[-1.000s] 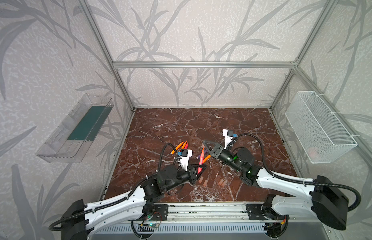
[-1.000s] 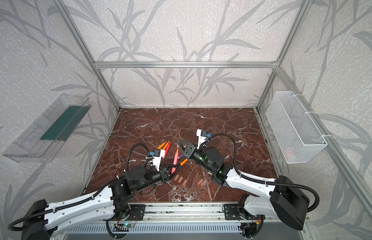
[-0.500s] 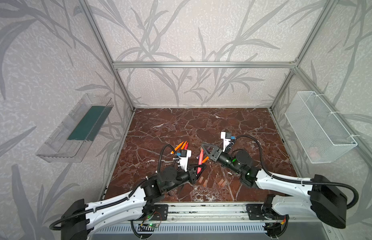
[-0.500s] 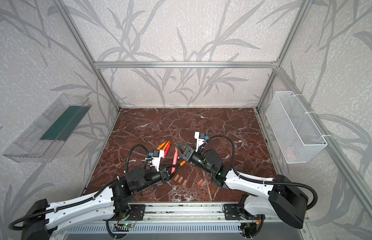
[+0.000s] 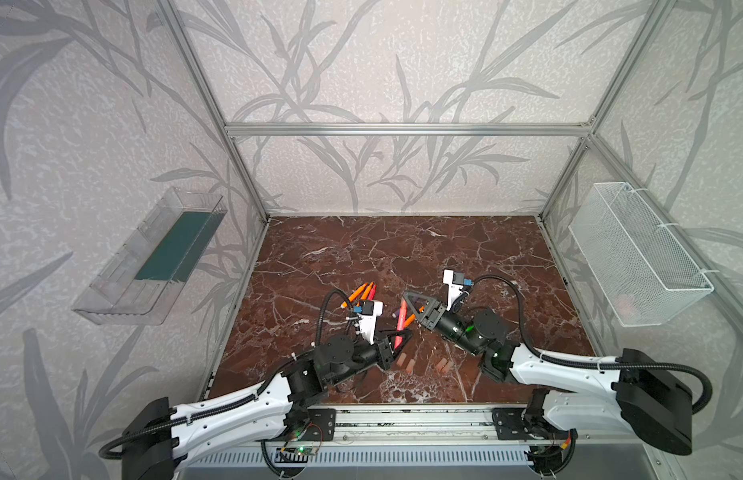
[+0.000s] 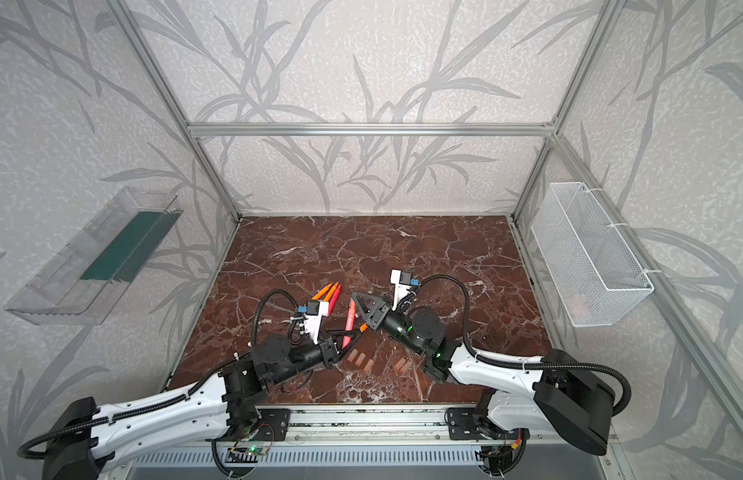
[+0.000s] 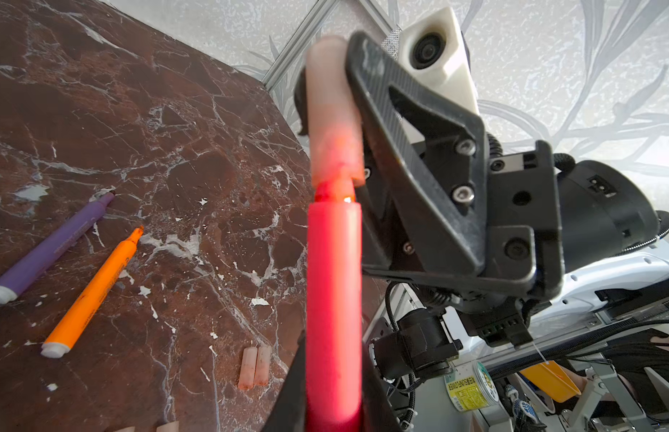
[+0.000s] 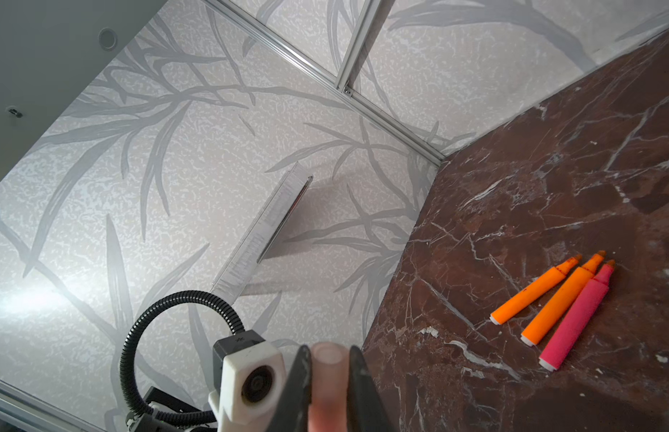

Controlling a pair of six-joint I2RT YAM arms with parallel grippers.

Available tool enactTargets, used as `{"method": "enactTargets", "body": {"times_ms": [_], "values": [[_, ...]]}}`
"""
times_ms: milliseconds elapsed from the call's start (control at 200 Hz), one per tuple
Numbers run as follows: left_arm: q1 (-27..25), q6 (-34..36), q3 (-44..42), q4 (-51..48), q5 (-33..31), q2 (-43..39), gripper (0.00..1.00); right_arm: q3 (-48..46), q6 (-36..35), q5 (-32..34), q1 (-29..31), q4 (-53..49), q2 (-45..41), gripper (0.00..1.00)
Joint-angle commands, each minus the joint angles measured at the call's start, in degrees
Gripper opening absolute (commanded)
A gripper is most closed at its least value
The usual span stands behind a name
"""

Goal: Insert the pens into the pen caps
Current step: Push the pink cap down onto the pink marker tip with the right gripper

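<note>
Status: first pen-to-cap pairing in progress, none complete. The left tool is pressed together on the barrel of a red-pink pen, which is held clear of the surface. The right tool pinches one cap by its sides, mouth toward the pen. In the left wrist view the pen tip sits inside the cap mouth. A short stretch of narrow neck shows between the cap rim and the barrel shoulder, so the cap is judged partly on and not seated. Pen and cap look roughly in line. Five pens lie uncapped on the surface. A purple pen has an orange pen near it. Apart from these, a second orange pen, a third orange pen and a second red-pink pen lie side by side. Loose caps seen: a touching pair of caps, plus another cap and its neighbour just beside the left tool. A fifth loose cap could not be made out. Remaining, as judged: finish seating this cap, then five further pairings.
</note>
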Motion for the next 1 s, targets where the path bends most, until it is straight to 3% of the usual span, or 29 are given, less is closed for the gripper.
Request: {"method": "enactTargets", "body": {"times_ms": [0, 305, 470, 610, 720, 825, 995], "values": [[1.47, -0.84, 3.5, 3.76, -2.5, 0.82, 0.0, -1.73, -3.08, -1.24, 3.67, 1.76, -0.78, 0.0], [5.97, -3.08, 4.72, 6.12, 5.77, 1.41, 0.0, -6.13, -6.55, -1.84, 3.92, 6.69, -1.74, 0.0], [8.72, -3.8, 4.12, 8.61, 9.26, 2.41, 0.0, -5.51, -6.07, -3.56, 3.92, 3.25, -3.36, 0.0], [8.62, -0.35, 5.01, 7.33, 11.04, 3.07, 0.0, -3.62, -6.14, -1.56, 3.92, -5.25, -6.59, 0.25], [8.62, 2.82, 5.05, 6.43, 12.45, 3.5, 0.0, -1.64, -6.52, 5.41, 3.45, -18.95, -11.86, 0.41], [8.54, 6.52, 5.87, 3.13, 13.47, 4.11, 0.0, -1.22, -7.69, 8.17, 2.07, -26.08, -17.28, 0.49], [7.58, 10.5, 6.98, -0.11, 14.99, 6.24, 0.0, 1.24, -11.74, 6.68, -0.4, -29.84, -22.26, 0.62]]}}
